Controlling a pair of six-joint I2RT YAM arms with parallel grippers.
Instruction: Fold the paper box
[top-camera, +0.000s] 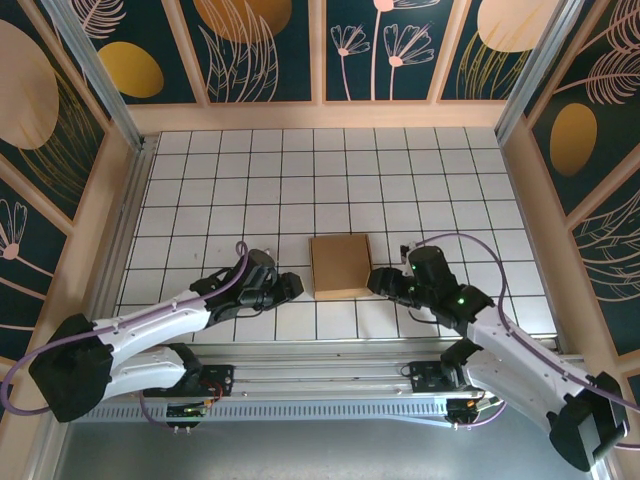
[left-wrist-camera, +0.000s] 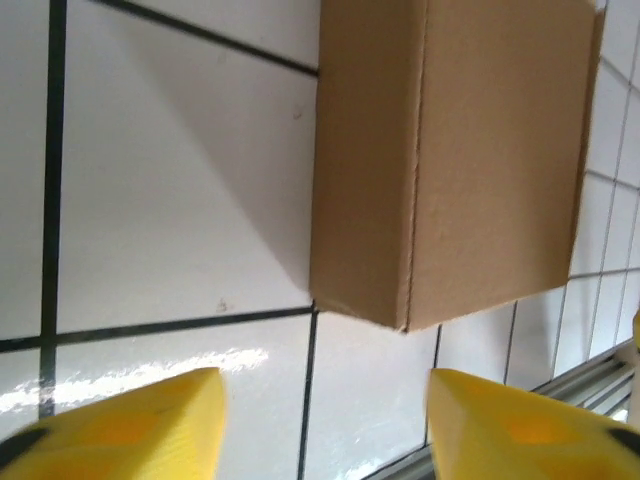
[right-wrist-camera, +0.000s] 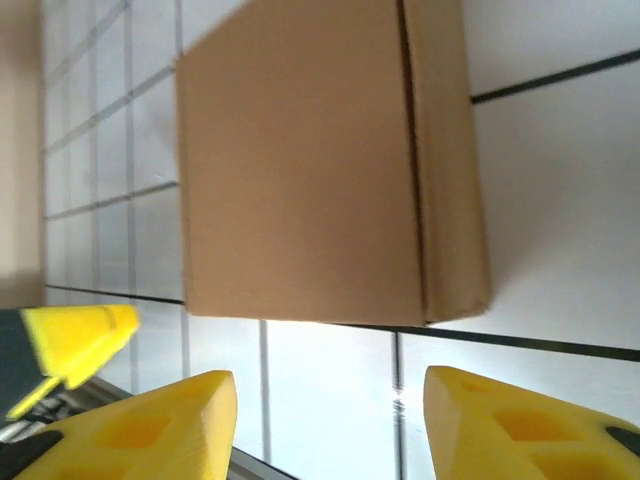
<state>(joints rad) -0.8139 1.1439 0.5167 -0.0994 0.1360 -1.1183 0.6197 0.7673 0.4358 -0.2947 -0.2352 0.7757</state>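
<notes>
the paper box (top-camera: 340, 266) sits on the white tiled bench (top-camera: 250, 190), near the front edge, squarely between my 2 hands. it looks fully closed: a squarish brown block with its top panel lying flat, and no flap sticking out that i can see. my left hand (top-camera: 290, 287) is just beside its left wall and my right hand (top-camera: 378, 283) just beside its right wall, both low over the bench and aimed inward at it. i judge that they flank it this way so either can press a side or steady it if a flap springs up.

both hands are spread, and neither pinches anything. in the left wrist view my yellow fingers (left-wrist-camera: 120, 430) stand wide with bare tile between them. the box's near corner lies ahead of the tips, apart from them. the right wrist view gives the same: fingers (right-wrist-camera: 530, 425) wide, the box ahead, a strip of tile between.

as a container the box is shut, so i cannot tell what, if anything, is inside. a fold line (left-wrist-camera: 415, 170) runs along the top near 1 wall and lies tight. to my eye the folding is done, or nearly so.
</notes>
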